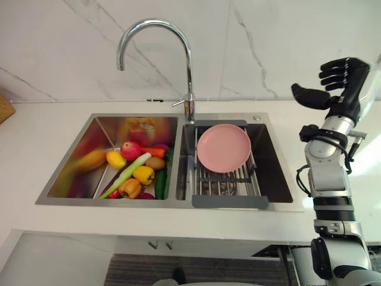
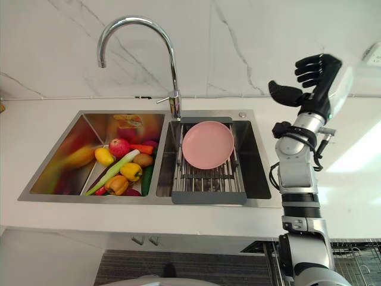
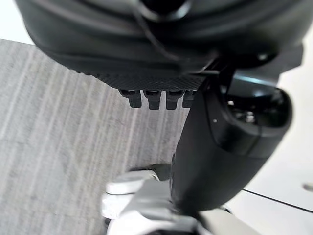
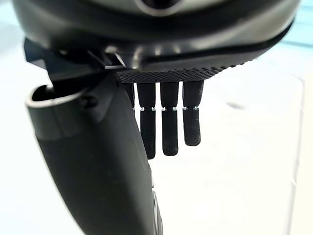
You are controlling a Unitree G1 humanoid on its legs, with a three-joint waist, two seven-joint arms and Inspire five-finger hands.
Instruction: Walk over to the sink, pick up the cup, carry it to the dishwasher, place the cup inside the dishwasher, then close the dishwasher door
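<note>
A steel double sink is set into the white counter in front of me. Its right basin holds a grey drying rack with a pink plate lying on it. My right hand is raised above the counter to the right of the sink, well clear of the basin, open and holding nothing; its fingers hang almost straight in the right wrist view. My left hand hangs low over grey floor, fingers relaxed and empty.
The left basin is full of fruit and vegetables. A tall chrome tap arches over the divider, against a marble wall. A wire rack shows below the counter at the lower right. A wicker edge sits far left.
</note>
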